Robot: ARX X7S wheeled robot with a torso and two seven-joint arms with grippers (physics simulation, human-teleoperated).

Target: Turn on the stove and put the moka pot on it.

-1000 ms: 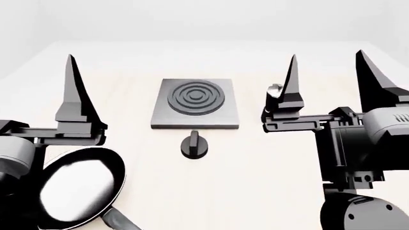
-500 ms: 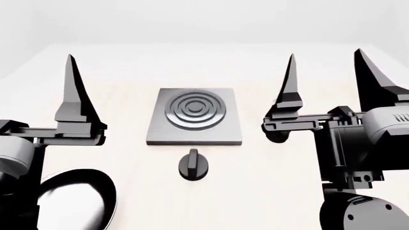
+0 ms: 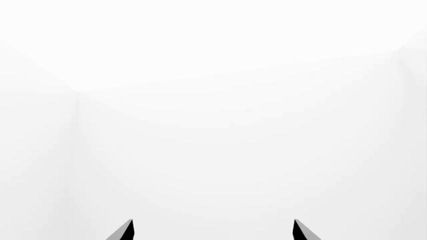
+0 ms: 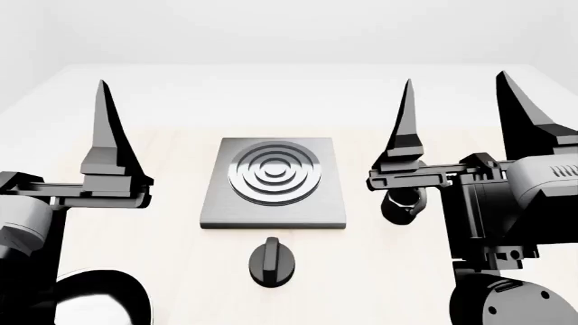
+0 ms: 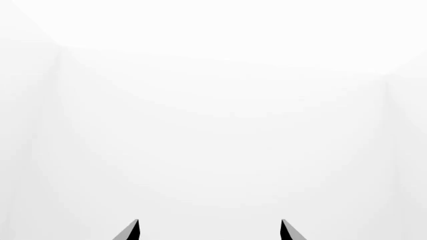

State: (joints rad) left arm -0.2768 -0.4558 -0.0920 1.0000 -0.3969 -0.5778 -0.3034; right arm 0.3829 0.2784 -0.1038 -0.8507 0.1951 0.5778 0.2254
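On the pale table point(image 4: 361, 88), just right of the stove point(image 4: 273, 183): moka pot point(image 4: 404, 203), mostly hidden behind right gripper point(image 4: 456, 112), spread wide, empty. Left gripper point(image 3: 212, 229) likewise parted, gripping nothing. Knob point(image 4: 271, 261) below stove.

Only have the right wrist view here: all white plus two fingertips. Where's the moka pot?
Observer: The head view shows the moka pot on the table, right of the stove, mostly hidden behind the right gripper's inner finger.
Operator: Gripper holding anything?
Observer: No. Its jaws stand open with nothing between them.
Operator: Knob?
Observer: The knob sits apart from the stove, on the stove's near side, untouched by either arm.
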